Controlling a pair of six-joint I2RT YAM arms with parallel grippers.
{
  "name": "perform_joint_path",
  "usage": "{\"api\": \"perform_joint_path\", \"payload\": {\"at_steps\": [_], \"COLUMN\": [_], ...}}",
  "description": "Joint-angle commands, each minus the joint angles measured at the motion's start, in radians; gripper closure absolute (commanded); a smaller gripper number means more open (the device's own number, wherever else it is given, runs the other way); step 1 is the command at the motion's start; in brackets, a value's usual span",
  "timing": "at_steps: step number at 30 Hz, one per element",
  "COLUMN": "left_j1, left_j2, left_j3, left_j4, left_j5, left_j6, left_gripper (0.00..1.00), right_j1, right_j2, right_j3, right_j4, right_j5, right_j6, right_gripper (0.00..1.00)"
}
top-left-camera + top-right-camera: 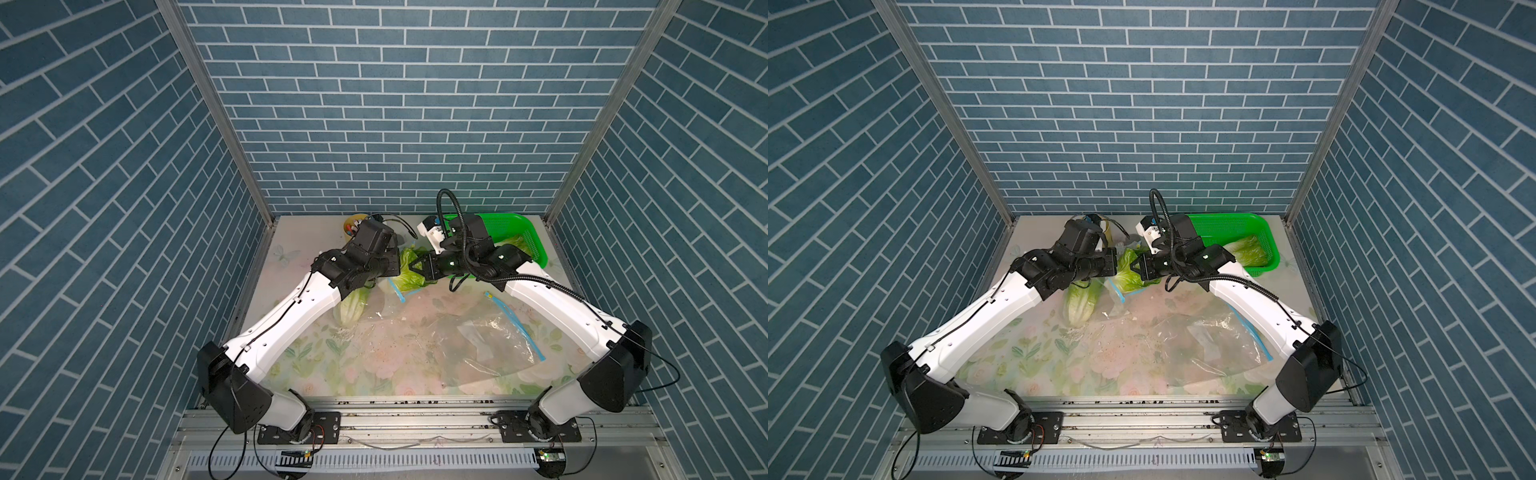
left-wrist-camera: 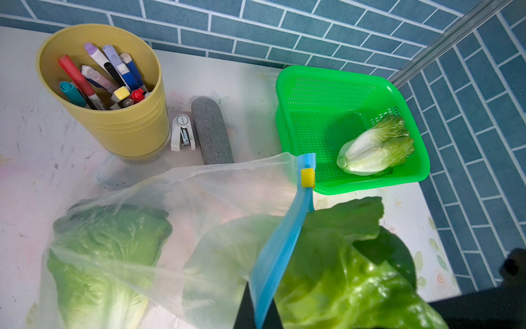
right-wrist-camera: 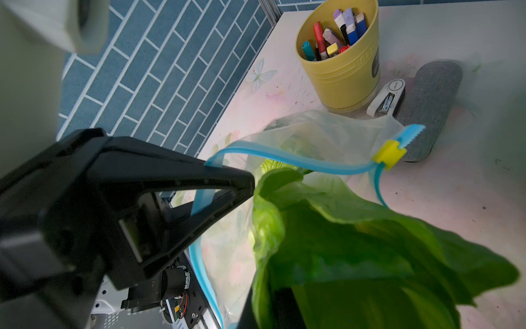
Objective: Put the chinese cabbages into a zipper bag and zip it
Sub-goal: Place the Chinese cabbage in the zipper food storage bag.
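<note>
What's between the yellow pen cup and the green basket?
A white stapler and a grey fabric case, side by side, stapler nearer the pen cup; then bare tabletop to the green basket. Seen in the left wrist view.

First cabbage (image 2: 99, 256) inside the open clear zipper bag (image 2: 227, 185), second cabbage (image 2: 341, 270) at its mouth, third cabbage (image 2: 375, 148) in green basket (image 2: 327, 94).

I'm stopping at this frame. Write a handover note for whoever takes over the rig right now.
Left gripper: shut on the blue zipper strip of the zipper bag, holding its mouth up.
Right gripper: gripping the second cabbage at the mouth, not yet inside.
Done: the first cabbage lies in the bag.
Left: push the second in, fetch the third cabbage from the green basket, then pull the yellow slider across.
</note>
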Motion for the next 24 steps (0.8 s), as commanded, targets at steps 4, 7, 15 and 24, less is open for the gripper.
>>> {"api": "perform_joint_path", "payload": {"at_steps": [4, 7, 15, 24], "left_j1": [-0.006, -0.006, -0.006, -0.006], "left_j2": [-0.028, -0.031, -0.043, -0.048], "left_j3": [0.017, 0.017, 0.006, -0.003], "left_j4": [0.017, 0.017, 0.012, 0.017], "left_j5": [-0.026, -0.029, -0.058, -0.066], "left_j6": [-0.005, -0.005, -0.004, -0.005], "left_gripper": [1.0, 1.0, 1.0, 1.0], "right_j1": [0.005, 0.005, 0.002, -0.033], "right_j2": [-0.022, -0.031, -0.126, -0.134], "right_j3": [-0.027, -0.025, -0.034, -0.12], "right_j4": [0.065, 0.054, -0.037, -0.144], "right_j5": [-0.062, -0.081, 0.065, 0.231], "right_j6": [-0.009, -0.013, -0.031, 0.079], "right_gripper": [0.76, 0.68, 0.54, 0.54]}}
